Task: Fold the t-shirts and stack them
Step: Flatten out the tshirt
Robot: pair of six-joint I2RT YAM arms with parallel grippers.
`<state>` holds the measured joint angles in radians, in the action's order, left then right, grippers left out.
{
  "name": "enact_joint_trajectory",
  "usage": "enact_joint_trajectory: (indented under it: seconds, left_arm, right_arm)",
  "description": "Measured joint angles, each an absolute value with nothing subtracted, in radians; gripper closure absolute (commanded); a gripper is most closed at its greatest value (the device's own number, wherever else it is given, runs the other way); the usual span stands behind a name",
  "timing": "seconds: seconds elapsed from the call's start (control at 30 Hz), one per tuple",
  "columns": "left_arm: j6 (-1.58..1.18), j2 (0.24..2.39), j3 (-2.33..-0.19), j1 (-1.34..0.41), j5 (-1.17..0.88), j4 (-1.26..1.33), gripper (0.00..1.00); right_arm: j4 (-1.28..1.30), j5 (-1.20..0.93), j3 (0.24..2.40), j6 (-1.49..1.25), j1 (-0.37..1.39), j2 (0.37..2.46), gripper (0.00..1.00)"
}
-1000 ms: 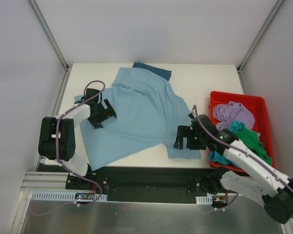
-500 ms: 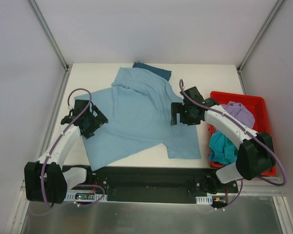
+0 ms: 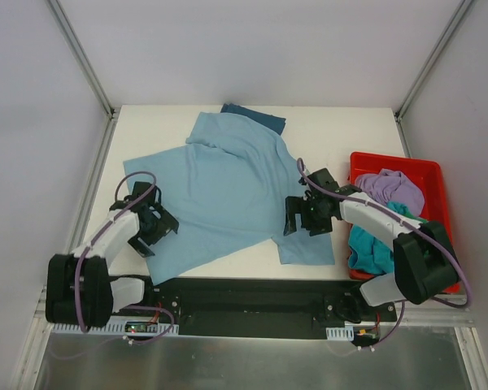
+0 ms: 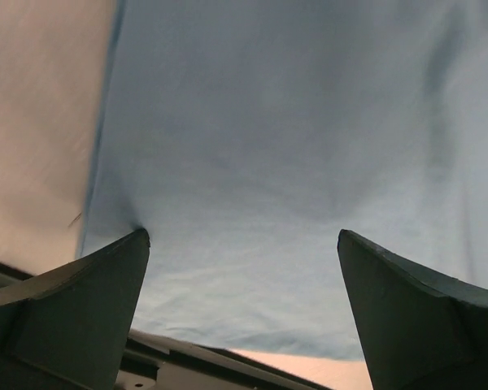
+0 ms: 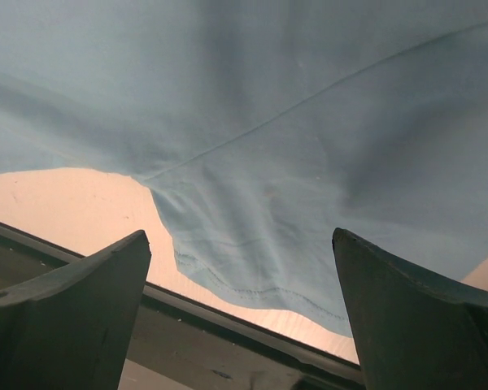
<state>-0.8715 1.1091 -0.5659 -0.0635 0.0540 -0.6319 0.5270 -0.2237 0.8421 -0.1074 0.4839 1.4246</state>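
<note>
A light sky-blue t-shirt (image 3: 228, 187) lies spread and rumpled on the white table (image 3: 342, 134). A dark teal-blue t-shirt (image 3: 256, 116) pokes out from under its far edge. My left gripper (image 3: 150, 231) is open and empty over the shirt's near left corner; its wrist view shows blue cloth (image 4: 293, 146) between the fingers (image 4: 81, 309). My right gripper (image 3: 302, 219) is open and empty over the shirt's near right part; its wrist view shows the stitched hem (image 5: 252, 280) between the fingers (image 5: 423, 325).
A red plastic bin (image 3: 435, 175) stands at the right with a lilac t-shirt (image 3: 389, 185) and a turquoise one (image 3: 370, 248) in it. The table's near edge and the black base rail (image 3: 244, 292) lie just below both grippers.
My left gripper has moved toward the near edge along the shirt's left side. My right gripper has come down a little over the shirt's near right part. The shirt lies as it did before.
</note>
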Motion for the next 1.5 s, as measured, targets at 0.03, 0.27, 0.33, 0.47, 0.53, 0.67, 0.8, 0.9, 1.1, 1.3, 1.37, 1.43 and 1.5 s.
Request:
enact_joint_trajectory:
  seconds: [0.03,0.27,0.33,0.47,0.53,0.67,0.8,0.9,1.1,1.3,1.37,1.43,1.5]
  left_arm:
    - [-0.868,1.165,-0.588,-0.064,0.056,-0.617,0.01]
    - [-0.797,1.569,-0.896,-0.064,0.063,-0.531,0.01]
    - [-0.771,1.660,-1.001,-0.064,0.064,-0.503,0.01]
    - [-0.723,1.828,-1.211,-0.064,0.058,-0.490,0.01]
    - [-0.698,1.903,-1.311,-0.064,0.053,-0.484,0.01]
    - [-0.645,1.958,-1.437,-0.064,0.046,-0.497,0.01]
    - [-0.636,1.827,-1.377,-0.064,0.087,-0.517,0.01]
    - [-0.662,1.581,-1.186,-0.061,0.165,-0.548,0.01]
    - [-0.785,1.187,-0.881,0.084,0.233,-0.604,0.07]
    - [-0.872,1.179,-0.737,0.113,0.252,-0.642,0.26]
    - [-0.883,1.234,-0.739,0.113,0.252,-0.636,0.31]
    - [-0.888,1.303,-0.751,0.113,0.244,-0.633,0.38]
    - [-0.897,1.373,-0.768,0.113,0.242,-0.626,0.42]
  right_arm:
    - [0.516,-0.226,0.841,-0.108,0.484,1.431,0.04]
    - [0.470,-0.221,0.840,-0.111,0.474,1.450,0.04]
    - [0.464,-0.218,0.841,-0.111,0.459,1.462,0.04]
    - [0.448,-0.220,0.843,-0.111,0.418,1.485,0.04]
    - [0.442,-0.226,0.845,-0.111,0.398,1.488,0.04]
    - [0.429,-0.241,0.854,-0.112,0.374,1.488,0.04]
    - [0.413,-0.244,0.852,-0.125,0.359,1.463,0.04]
    - [0.393,-0.234,0.837,-0.139,0.346,1.399,0.04]
    - [0.395,-0.169,0.821,-0.138,0.342,1.304,0.04]
    - [0.401,-0.144,0.782,-0.130,0.336,1.291,0.04]
    - [0.400,-0.144,0.780,-0.126,0.334,1.291,0.04]
    - [0.400,-0.143,0.780,-0.122,0.333,1.291,0.04]
    - [0.399,-0.142,0.778,-0.118,0.330,1.291,0.04]
